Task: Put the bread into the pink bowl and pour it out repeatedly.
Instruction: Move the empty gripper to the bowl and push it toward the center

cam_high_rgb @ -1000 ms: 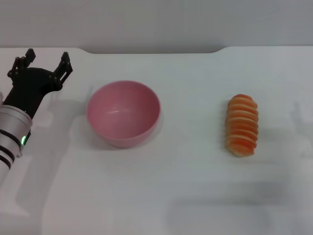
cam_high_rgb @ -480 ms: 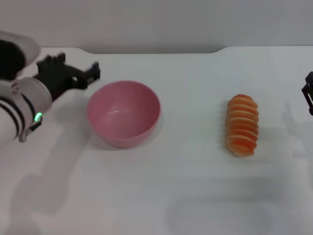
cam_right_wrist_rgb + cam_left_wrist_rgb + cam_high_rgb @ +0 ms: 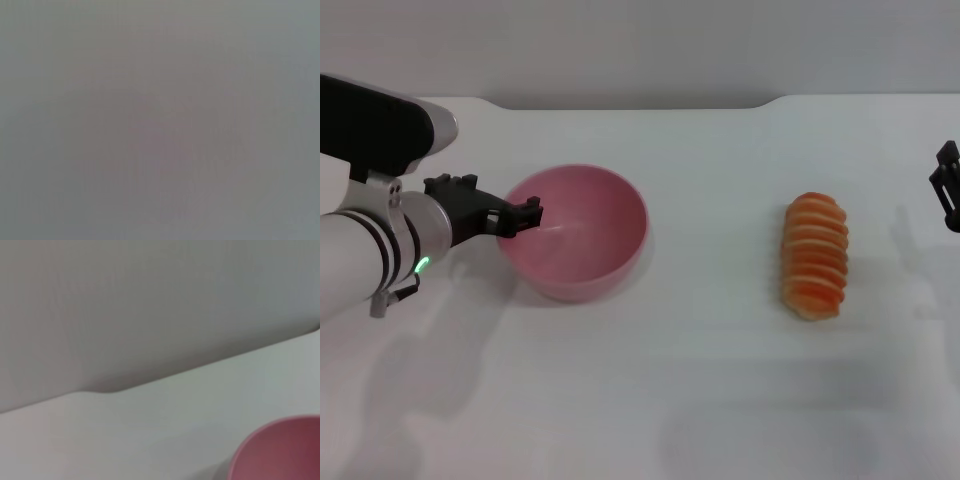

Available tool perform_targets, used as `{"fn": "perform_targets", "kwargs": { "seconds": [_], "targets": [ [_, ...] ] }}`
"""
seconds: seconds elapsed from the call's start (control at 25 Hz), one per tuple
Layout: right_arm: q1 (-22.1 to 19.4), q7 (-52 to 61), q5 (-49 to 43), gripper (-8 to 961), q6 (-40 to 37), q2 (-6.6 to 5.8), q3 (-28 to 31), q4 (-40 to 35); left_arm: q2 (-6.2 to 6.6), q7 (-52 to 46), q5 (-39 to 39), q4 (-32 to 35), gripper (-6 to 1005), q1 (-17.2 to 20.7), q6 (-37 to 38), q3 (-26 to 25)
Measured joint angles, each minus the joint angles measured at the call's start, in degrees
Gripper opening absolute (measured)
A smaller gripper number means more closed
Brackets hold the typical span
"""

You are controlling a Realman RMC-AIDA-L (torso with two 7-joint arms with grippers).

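Two claws showed: the left claw (image 3: 516, 214), fingers apart, reached over the pink bowl's (image 3: 582, 255) rim, the right claw (image 3: 947, 186), state unclear, sat beyond the bread (image 3: 814, 256) lying on the bench (image 3: 700, 380).

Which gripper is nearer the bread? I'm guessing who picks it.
Right. The right gripper sits at the table's right edge beyond the bread; the left gripper is at the bowl.

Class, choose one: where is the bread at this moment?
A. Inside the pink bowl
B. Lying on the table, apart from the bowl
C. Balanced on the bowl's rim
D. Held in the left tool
B: the bread lies on the white table, well apart from the empty pink bowl.
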Motion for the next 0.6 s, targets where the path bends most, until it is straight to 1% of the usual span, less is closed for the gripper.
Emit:
{"fn": "perform_targets", "kwargs": {
  "seconds": [0.24, 0.6],
  "targets": [
    [0.18, -0.2, 0.0, 791, 0.15, -0.06, 0.14, -0.12, -0.03, -0.02, -0.92, -2.21, 750, -1.18, -0.07, -0.14],
    [0.71, -0.42, 0.0, 791, 1.07, -0.18, 0.48, -0.36, -0.16, -0.05, -4.96, -10.41, 730, -6.34, -0.03, -0.44]
  ]
}}
